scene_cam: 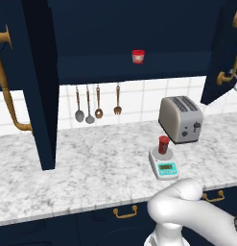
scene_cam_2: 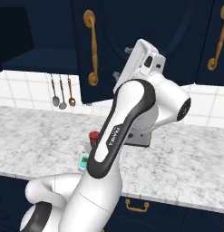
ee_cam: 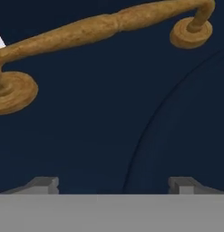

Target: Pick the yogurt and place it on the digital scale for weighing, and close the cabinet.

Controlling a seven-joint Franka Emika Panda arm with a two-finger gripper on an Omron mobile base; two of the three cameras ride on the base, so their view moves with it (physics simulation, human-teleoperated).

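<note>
On the marble counter (scene_cam: 67, 163) the yogurt (scene_cam: 163, 144) already sits on the digital scale (scene_cam: 163, 165), so with my claw (ee_cam: 113, 185) wide, empty, I'll push the cabinet (ee_cam: 86, 136) door shut next.

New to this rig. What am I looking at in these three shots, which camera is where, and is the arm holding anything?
It is a rendered kitchen with a white robot arm on a mobile base. Two pictures come from cameras on the base, behind the arm to its left and right. The third comes from a camera on the hand, looking along the gripper.

On the marble counter stand a silver toaster and a small digital scale. The dark-red yogurt already sits on the scale's platter. Utensils hang on the tiled wall. A second, red-lidded cup sits on the shelf of the open navy cabinet.

The hand holds nothing. Its jaws are apart, facing a cabinet door just under its brass handle.
</note>
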